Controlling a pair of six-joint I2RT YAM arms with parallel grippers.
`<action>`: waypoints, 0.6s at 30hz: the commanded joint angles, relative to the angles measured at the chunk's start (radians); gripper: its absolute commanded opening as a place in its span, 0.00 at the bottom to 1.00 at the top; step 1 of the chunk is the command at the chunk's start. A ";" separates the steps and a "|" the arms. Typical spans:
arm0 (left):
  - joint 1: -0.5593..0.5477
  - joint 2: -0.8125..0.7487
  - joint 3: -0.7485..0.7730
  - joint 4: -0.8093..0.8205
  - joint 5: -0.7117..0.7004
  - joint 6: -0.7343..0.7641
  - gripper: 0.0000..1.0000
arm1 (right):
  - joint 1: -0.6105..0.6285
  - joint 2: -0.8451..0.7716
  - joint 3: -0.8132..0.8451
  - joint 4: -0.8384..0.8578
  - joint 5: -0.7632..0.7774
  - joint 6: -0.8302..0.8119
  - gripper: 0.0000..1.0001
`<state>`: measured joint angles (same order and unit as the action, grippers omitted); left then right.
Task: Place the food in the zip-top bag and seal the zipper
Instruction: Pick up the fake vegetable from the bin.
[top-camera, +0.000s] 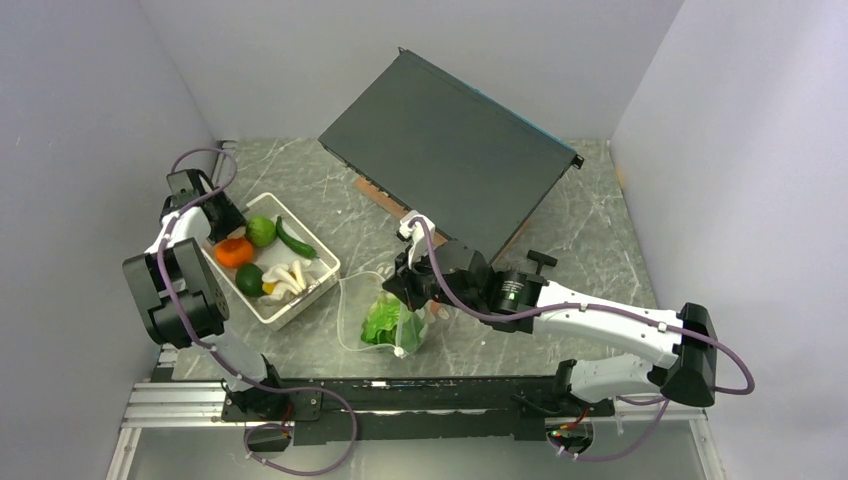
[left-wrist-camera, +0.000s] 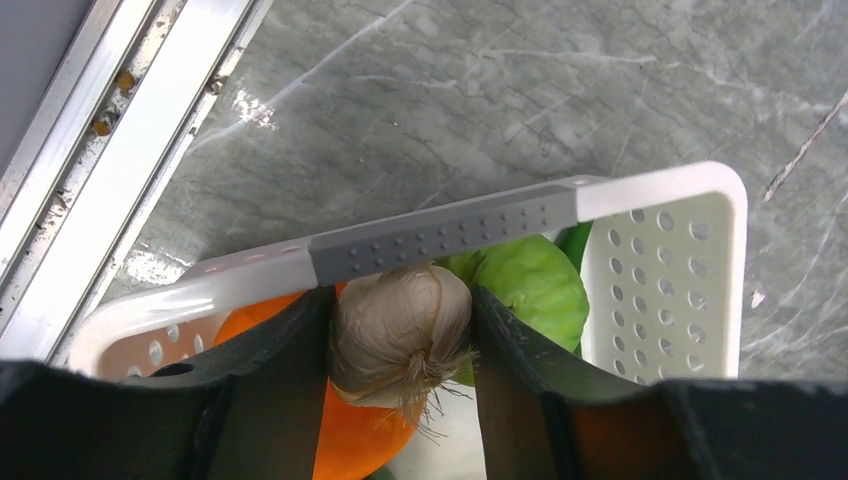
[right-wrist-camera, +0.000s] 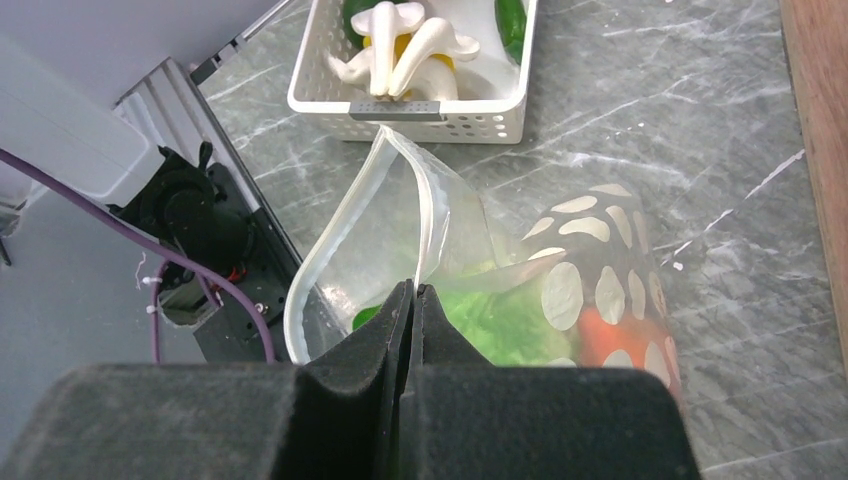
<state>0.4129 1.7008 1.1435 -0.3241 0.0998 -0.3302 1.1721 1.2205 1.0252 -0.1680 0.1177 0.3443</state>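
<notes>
From above, we see the left gripper (top-camera: 222, 222) low over the far left corner of the white basket (top-camera: 305, 298), which stands on the marble table (top-camera: 600, 230). An orange (top-camera: 234, 252), two green fruits (top-camera: 261, 231), a green chili pepper (top-camera: 295, 238) and mushrooms (top-camera: 289, 277) lie in the basket. Just right of it the bag (top-camera: 365, 300) lies on the table with lettuce (top-camera: 381, 321) inside, and the right gripper (top-camera: 405, 292) is at its mouth. A dark panel (top-camera: 450, 150) leans behind.

At the left wrist, a whitish bulb (left-wrist-camera: 400, 330) with dry roots sits right between the two fingers (left-wrist-camera: 285, 370). Each finger touches one side of it, so the grip is narrow and closed on the bulb. The bulb is over the orange, at the grey-banded rim. One green fruit is just beside it on the right.

At the right wrist, the fingers (right-wrist-camera: 385, 330) are pressed together with no gap, and they pinch the clear rim of the bag. The zipper (right-wrist-camera: 330, 225) curves away from the fingertips in an open loop, so the mouth is not sealed. The lettuce lies in the bag just beyond the fingers, and something orange-red shows through the dotted side. The basket is just beyond the bag's mouth.
</notes>
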 joint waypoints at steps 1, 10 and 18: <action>-0.035 -0.077 0.027 -0.002 -0.022 0.027 0.44 | -0.004 0.008 0.059 0.007 0.005 0.012 0.00; -0.086 -0.150 0.019 -0.025 -0.066 0.073 0.29 | -0.006 0.020 0.087 -0.046 0.017 0.055 0.00; -0.115 -0.235 -0.032 -0.017 -0.091 0.098 0.23 | -0.004 -0.025 0.061 -0.054 0.034 0.099 0.00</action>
<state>0.3077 1.5352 1.1332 -0.3492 0.0315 -0.2653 1.1721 1.2415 1.0618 -0.2401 0.1268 0.4114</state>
